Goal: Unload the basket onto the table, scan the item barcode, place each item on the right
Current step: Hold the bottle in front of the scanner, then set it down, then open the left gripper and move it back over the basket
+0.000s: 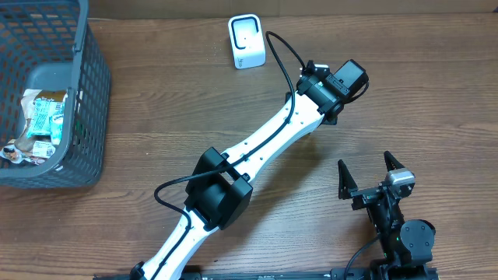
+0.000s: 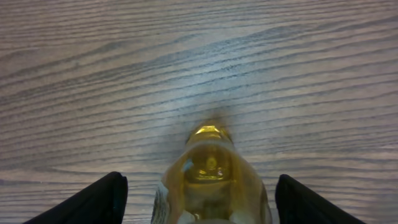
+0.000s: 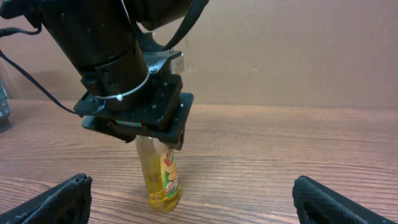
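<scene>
Top of the bottle (image 3: 163, 179) hidden by the left gripper (image 3: 155, 139); from overhead the arm (image 1: 264, 144) covers it wholly

No words can be read. The bottle (image 3: 154, 186) has a red and green label (image 3: 168, 169), but its letters are too blurry.

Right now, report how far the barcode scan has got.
Done: yellow bottle stands upright on the table, out of the basket. In hand: nothing; left gripper straddles it open, right gripper idle, open. Left: whether it passed the white scanner cannot be told; packets lie in the basket.
</scene>
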Controlling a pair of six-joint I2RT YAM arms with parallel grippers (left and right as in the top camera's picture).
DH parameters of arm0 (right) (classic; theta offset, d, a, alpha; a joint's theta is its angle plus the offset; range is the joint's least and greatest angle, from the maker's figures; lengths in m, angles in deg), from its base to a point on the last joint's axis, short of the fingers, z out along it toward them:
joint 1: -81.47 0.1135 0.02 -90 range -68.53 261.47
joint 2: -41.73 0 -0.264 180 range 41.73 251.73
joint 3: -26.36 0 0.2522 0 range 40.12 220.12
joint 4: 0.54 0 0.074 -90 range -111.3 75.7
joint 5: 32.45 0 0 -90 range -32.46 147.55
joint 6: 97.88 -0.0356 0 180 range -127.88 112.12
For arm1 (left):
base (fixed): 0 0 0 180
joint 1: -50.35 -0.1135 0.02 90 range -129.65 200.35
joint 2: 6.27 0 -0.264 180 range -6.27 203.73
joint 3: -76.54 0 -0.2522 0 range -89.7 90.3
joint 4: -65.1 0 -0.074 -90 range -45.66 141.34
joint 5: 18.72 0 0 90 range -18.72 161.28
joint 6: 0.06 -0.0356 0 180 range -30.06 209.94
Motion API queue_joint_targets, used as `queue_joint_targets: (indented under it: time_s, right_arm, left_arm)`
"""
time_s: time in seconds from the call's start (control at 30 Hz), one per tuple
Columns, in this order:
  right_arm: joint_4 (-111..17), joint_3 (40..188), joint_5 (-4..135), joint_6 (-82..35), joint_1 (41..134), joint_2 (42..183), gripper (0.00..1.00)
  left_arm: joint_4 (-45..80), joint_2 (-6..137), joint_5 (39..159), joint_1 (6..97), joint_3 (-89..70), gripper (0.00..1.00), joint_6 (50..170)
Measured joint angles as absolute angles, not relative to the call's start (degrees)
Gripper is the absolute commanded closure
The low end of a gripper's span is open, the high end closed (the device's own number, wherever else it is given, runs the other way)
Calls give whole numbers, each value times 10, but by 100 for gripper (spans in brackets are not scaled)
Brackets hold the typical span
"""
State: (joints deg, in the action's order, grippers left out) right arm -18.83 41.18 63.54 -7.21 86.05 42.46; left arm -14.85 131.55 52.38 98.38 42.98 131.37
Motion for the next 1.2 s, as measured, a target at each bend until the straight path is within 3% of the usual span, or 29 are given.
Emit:
queue_joint_targets:
  time_s: [0.3,0.57,1.2]
  right_arm:
    - [-188,412,635,-72,860,425,0]
    - [-188,412,635,-73,860,425,0]
    - [-188,412,635,-72,861,425,0]
  left_arm:
    - [-149,1295,512,982,475,12,1269]
    - [-177,1193,491,952,486,9,1233]
    - [-324,995,478,684,491,9,1225]
